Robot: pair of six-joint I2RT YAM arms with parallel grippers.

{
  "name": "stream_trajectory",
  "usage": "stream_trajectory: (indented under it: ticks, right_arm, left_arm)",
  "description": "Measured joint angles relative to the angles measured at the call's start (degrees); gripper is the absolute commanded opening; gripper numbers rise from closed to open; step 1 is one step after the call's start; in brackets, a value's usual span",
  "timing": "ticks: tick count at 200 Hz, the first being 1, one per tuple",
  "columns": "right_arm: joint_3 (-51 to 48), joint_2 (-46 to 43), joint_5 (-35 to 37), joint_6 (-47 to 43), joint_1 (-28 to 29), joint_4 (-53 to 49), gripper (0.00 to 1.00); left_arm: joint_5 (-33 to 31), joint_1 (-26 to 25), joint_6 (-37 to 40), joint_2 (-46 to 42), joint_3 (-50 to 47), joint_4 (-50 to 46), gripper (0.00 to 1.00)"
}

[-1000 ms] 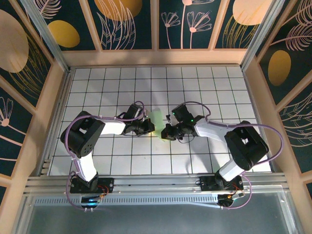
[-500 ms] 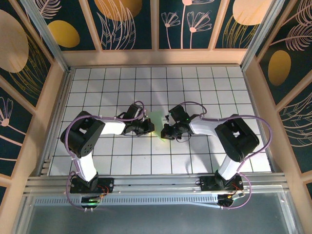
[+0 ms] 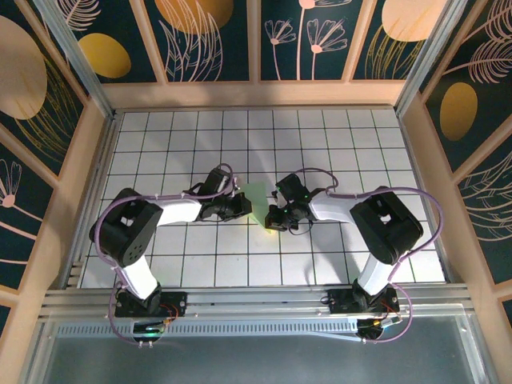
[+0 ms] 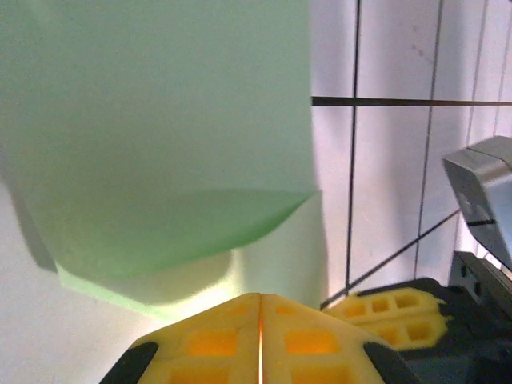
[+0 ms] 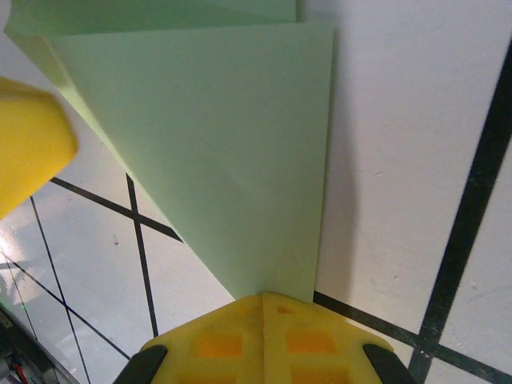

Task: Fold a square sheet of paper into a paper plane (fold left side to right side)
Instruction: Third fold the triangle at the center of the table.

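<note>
The left gripper (image 3: 242, 210) had its two yellow fingers (image 4: 208, 344) pressed flat together, with only a thin line between them. The lower layer of the pale-green paper (image 3: 256, 194) came down to the tips, but I cannot tell if the edge was really caught between them or only touched them. In the left wrist view the upper layer of the paper stood lifted over the lower one. Its near edge was bent in a soft curve and threw a shadow on the layer under it.

The right gripper (image 3: 270, 218) was also closed, finger against finger. In the right wrist view the narrow end of the paper ran straight into its tips, so it had the paper pinched there. From that point the paper widened toward 11 o'clock like a long triangle, and one more layer showed along the top of that view.

From above, the paper lay near the middle of the white grid table (image 3: 336, 144). The left gripper was at 9 o'clock of the paper and the right gripper at 4 o'clock. The two grippers were near each other, the paper between them. One yellow finger of the left gripper appeared at 9 o'clock in the right wrist view, just beside the paper.
</note>
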Motion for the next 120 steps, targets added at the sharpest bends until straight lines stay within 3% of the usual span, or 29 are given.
stream_trajectory:
  ticks: [64, 120]
  right_arm:
    - [1.95, 0.61, 2.62, 0.04, 1.22, -2.84, 0.0]
    - [3.15, 1.01, 4.26, 0.07, 2.05, -4.33, 0.0]
  left_arm:
    - [3.8, -2.19, -2.21, -1.86, -3.58, 5.07, 0.08]
    - [4.5, -2.58, -4.2, 2.23, -3.58, 9.42, 0.07]
